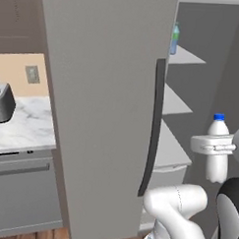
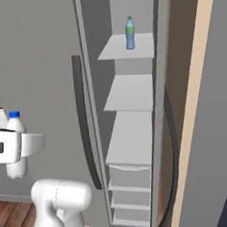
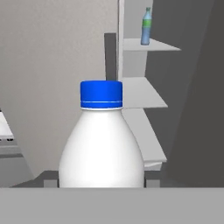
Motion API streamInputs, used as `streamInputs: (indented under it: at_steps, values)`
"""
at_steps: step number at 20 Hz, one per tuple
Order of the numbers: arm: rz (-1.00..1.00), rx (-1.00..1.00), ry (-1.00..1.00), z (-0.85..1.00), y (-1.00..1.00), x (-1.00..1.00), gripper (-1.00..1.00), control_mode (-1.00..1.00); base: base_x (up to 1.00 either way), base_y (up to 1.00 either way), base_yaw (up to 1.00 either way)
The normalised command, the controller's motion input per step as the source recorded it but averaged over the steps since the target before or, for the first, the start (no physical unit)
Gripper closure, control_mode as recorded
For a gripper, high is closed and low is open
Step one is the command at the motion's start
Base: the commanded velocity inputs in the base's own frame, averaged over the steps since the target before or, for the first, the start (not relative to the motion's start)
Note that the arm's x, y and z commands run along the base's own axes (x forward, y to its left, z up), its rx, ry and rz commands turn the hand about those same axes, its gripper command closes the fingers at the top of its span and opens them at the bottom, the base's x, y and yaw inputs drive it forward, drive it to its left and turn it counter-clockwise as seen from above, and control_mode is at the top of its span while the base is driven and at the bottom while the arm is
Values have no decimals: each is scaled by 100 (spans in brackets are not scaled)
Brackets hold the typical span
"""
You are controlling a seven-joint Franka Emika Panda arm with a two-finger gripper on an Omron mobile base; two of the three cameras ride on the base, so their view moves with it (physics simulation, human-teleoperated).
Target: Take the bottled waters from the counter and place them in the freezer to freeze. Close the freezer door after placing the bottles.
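Gripper: the gripper (image 1: 215, 145) is clamped across the middle of the white bottle (image 1: 217, 150), one finger on each side; in the hand view the two dark finger tips stand at either side of the bottle's base.
White bottle: upright, blue cap on top, carried in the air in front of the freezer (image 2: 131, 133), level with the lower part of the long handle; in the right base view it hangs at the left edge (image 2: 15, 145) with the white hand (image 2: 16, 146) across it.
Closed freezer door: the closed grey door (image 1: 107, 111) stands between the counter and the open compartment, and its dark vertical handle (image 1: 153, 128) runs along the edge next to the opening.
Open compartment: white shelves (image 2: 128, 92) are stacked one above another, with white drawers (image 2: 129, 177) beneath them at the bottom.
Open freezer door: the open door (image 2: 203, 127) is swung out at the right side of the opening, seen edge-on.
Blue bottle: the translucent blue bottle (image 2: 130, 33) with green cap and label stands upright on the top shelf, around the middle, well apart from the white bottle.
Counter: the marble counter (image 1: 23, 124) lies left of the freezer, with a toaster (image 1: 3, 102) on it.
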Motion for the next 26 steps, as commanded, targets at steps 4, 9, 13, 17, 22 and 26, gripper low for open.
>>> streamInputs:
  at_steps: [4,9,13,17,22,26]
  values:
    - [0,0,0,0,0,0,100,100,32,-9,0]
    - [0,0,0,0,0,0,100,100,40,-15,0]
    - [0,0,0,0,0,0,100,100,39,-14,0]
    - [0,0,0,0,0,0,100,100,40,-12,0]
    - [0,0,0,0,0,0,100,100,32,-9,0]
    - [0,0,0,0,0,0,100,100,20,-16,0]
